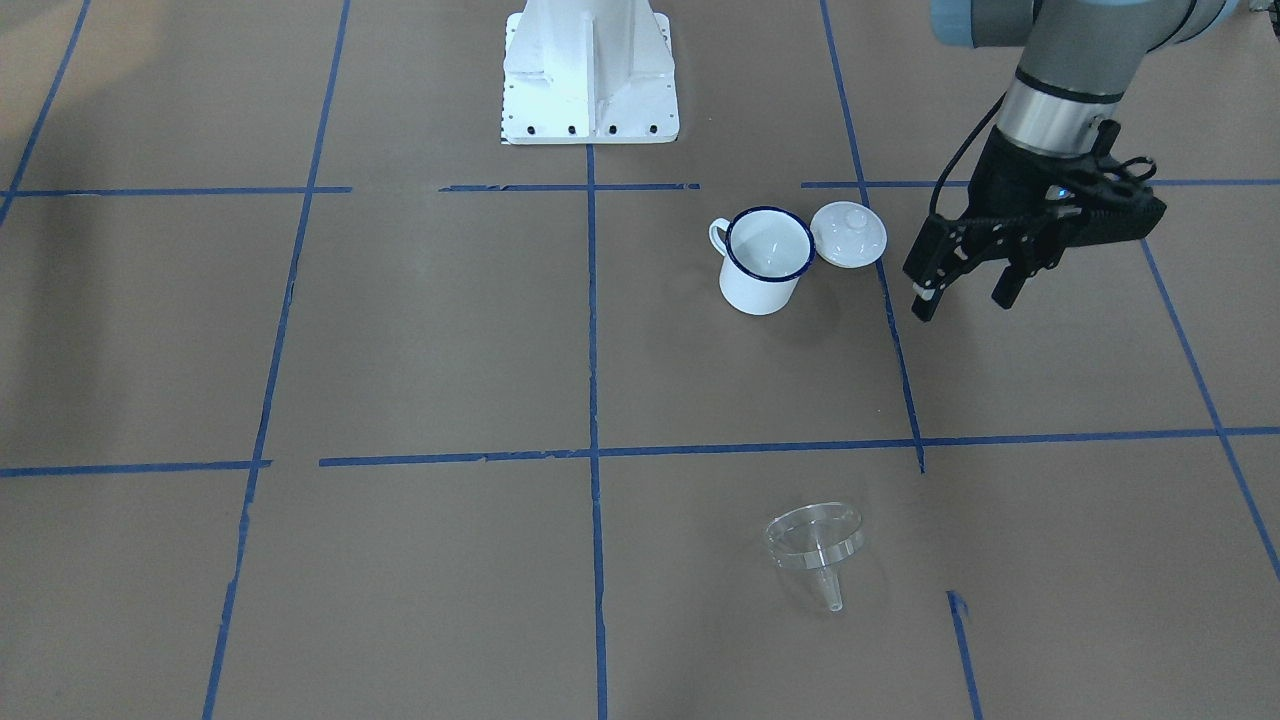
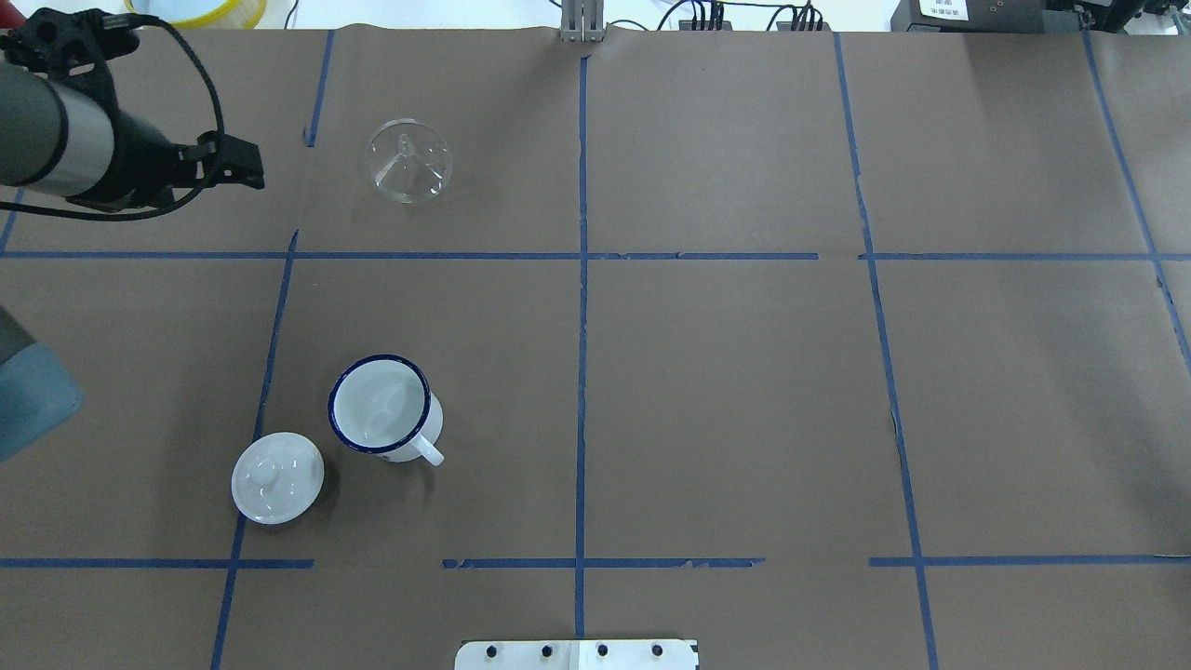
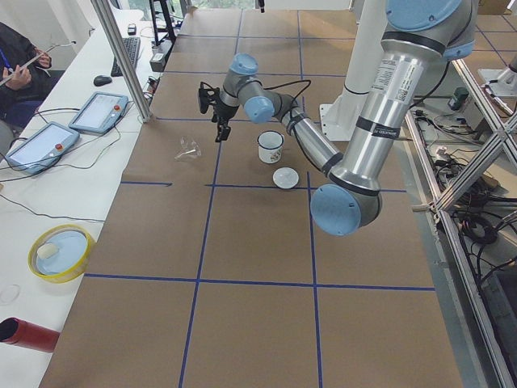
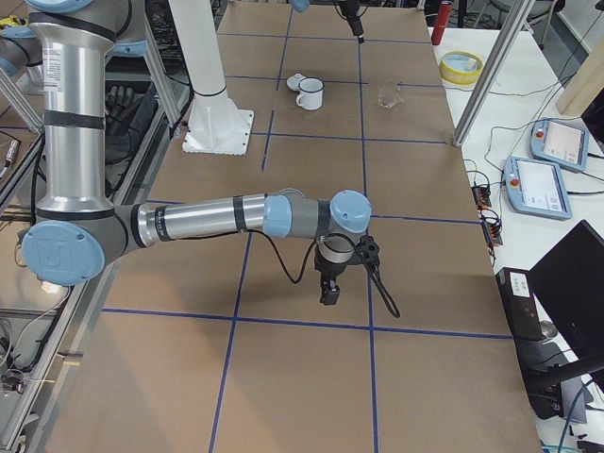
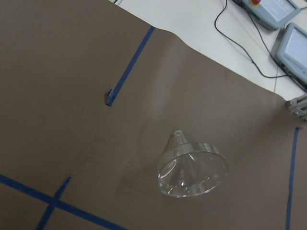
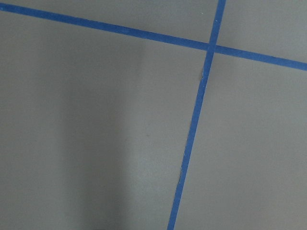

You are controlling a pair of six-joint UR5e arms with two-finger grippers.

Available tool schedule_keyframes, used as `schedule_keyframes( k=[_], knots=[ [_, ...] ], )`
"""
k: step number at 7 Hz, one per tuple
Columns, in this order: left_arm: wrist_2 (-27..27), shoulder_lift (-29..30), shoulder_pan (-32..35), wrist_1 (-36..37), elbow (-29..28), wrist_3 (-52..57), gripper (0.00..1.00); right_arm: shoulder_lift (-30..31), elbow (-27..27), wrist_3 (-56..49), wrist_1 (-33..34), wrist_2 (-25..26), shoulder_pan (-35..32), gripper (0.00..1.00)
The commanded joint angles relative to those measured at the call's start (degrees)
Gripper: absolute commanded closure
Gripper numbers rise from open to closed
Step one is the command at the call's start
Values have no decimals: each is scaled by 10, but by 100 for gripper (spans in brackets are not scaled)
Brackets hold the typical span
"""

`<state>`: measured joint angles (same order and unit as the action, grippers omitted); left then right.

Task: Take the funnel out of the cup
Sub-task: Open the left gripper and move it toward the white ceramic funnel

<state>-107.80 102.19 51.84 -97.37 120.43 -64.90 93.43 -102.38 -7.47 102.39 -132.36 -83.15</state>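
Observation:
The clear funnel (image 1: 815,535) lies on its side on the brown paper, well away from the cup; it also shows in the overhead view (image 2: 409,160) and the left wrist view (image 5: 192,165). The cup (image 1: 765,258), a white mug with a dark blue rim, stands upright and empty (image 2: 381,408). My left gripper (image 1: 963,303) is open and empty, above the table beside the mug and lid. My right gripper (image 4: 330,294) hangs over bare paper far from both; I cannot tell whether it is open or shut.
A round white knobbed lid (image 1: 848,235) (image 2: 277,477) lies next to the mug. The robot's white base (image 1: 590,75) stands at the table's edge. A yellow bowl (image 3: 60,250) and tablets (image 3: 36,145) sit on the side bench.

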Motion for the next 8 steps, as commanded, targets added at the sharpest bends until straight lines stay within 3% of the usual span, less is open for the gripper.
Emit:
schedule_keyframes(
  k=[1,6,8],
  knots=[
    [-53,-55,-39,9,33,107,0,0,0,0,0,0,0,0],
    [-41,-82,-177,-14,1,-19,0,0,1,0,0,0,0,0],
    [-37,-156,-202,-123,-11,-23,0,0,1,0,0,0,0,0]
  ],
)
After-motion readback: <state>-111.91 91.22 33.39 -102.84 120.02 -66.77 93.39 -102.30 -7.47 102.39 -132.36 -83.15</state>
